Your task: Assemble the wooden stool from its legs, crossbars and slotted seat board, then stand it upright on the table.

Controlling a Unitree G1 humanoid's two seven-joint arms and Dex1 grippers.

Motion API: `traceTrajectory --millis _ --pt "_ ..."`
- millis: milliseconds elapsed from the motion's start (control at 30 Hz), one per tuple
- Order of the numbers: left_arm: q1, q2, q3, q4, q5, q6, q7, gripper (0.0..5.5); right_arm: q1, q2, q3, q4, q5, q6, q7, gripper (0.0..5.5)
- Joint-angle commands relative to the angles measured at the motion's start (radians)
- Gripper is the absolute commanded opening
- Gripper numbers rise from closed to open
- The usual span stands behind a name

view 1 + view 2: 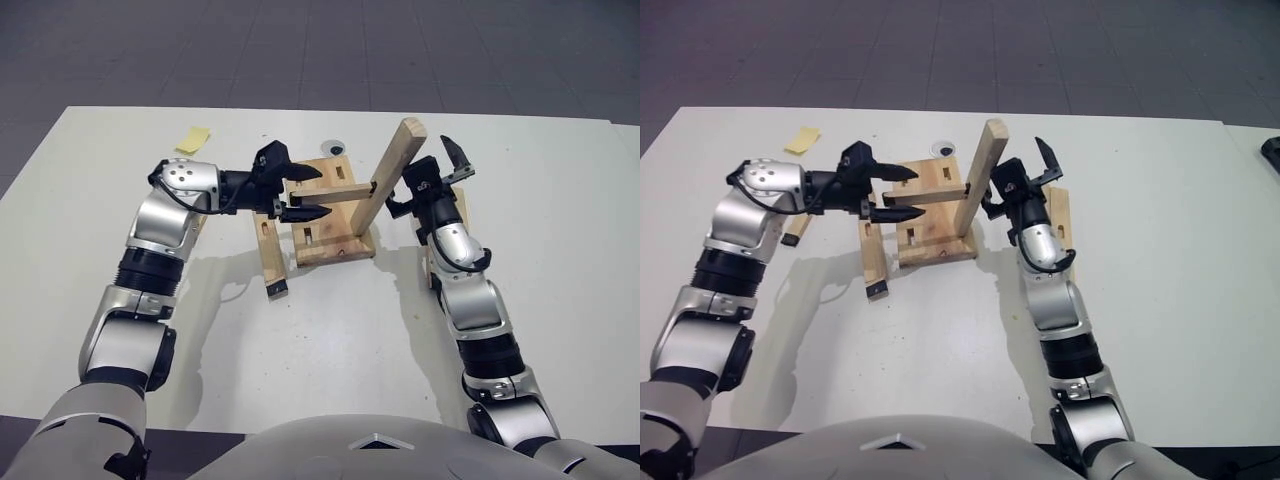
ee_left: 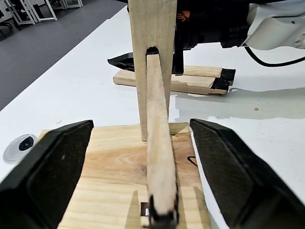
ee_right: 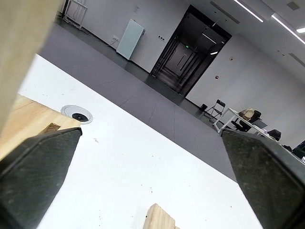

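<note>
The fingers of the left gripper [image 1: 322, 192] stand wide apart, straddling the crossbar [image 1: 340, 194] near its free end without touching it. The bar's far end sits in the slot of the upright leg [image 1: 392, 175], planted on the seat board [image 1: 325, 238] below the fingers. The right gripper [image 1: 420, 178] is also spread and empty, just beside that leg. Probably best to brace the leg first, then close squarely and push straight along the bar.
</note>
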Motion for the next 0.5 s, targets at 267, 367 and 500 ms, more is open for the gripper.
traceTrajectory --millis 267,367,500 --pt "-0.041 0.094 0.414 -0.237 -0.4 0.224 0.077 5.37 0.012 -0.024 -0.2 -0.074 0.081 0.096 -0.006 5.4" --pt "0.039 0.045 0.512 -0.36 -0.445 0.242 0.266 5.37 0.041 -0.05 -0.248 -0.112 0.113 0.183 0.037 5.4" --pt "0.147 -0.05 0.529 -0.499 -0.432 0.241 0.501 5.37 0.128 -0.069 -0.265 -0.147 0.141 0.265 0.083 5.4"
